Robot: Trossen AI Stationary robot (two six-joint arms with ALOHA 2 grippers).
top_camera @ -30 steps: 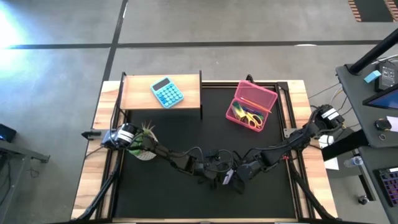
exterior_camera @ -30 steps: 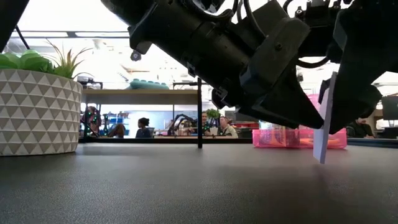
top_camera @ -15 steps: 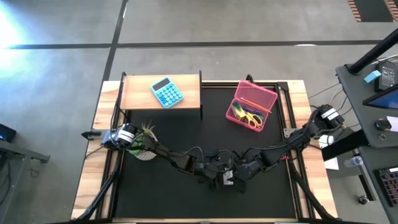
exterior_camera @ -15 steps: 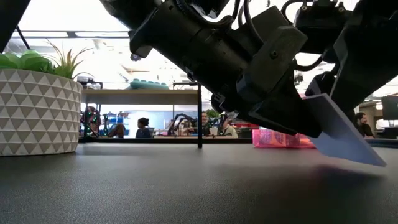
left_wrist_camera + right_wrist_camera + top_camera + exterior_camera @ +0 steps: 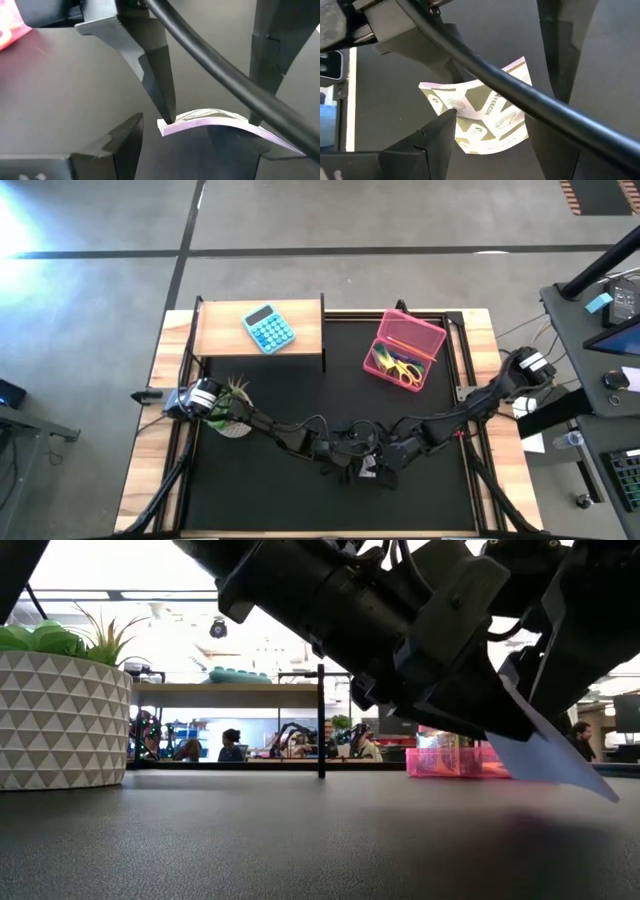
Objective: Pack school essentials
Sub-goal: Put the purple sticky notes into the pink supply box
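The lilac note pad is lifted off the mat near the table's near-middle, bowed and slanting in the low view. My right gripper is shut on it. My left gripper is open and faces the right one, with a finger on either side of the pad. Both grippers meet tip to tip in the high view. The open pink pencil case lies on the mat's far right and holds the yellow-handled scissors and other small stationery. My right gripper holds the note pad across its width, one fingertip at the pad's thick edge and the other behind its far part. The pad arches between them with its printed back toward the wrist camera. It is clear of the mat and tilted. My left gripper: I cannot tell whether its fingers touch the pad.
A potted plant in a white pot stands at the mat's left, beside the left arm. A blue calculator lies on a wooden shelf at the far left. People sit in the room beyond the table.
The note pad hung upright below my right gripper a second ago. It has tipped and now slants, its lower edge swung toward the table's right, still clear of the mat. Both grippers have stayed close together at the near-middle.
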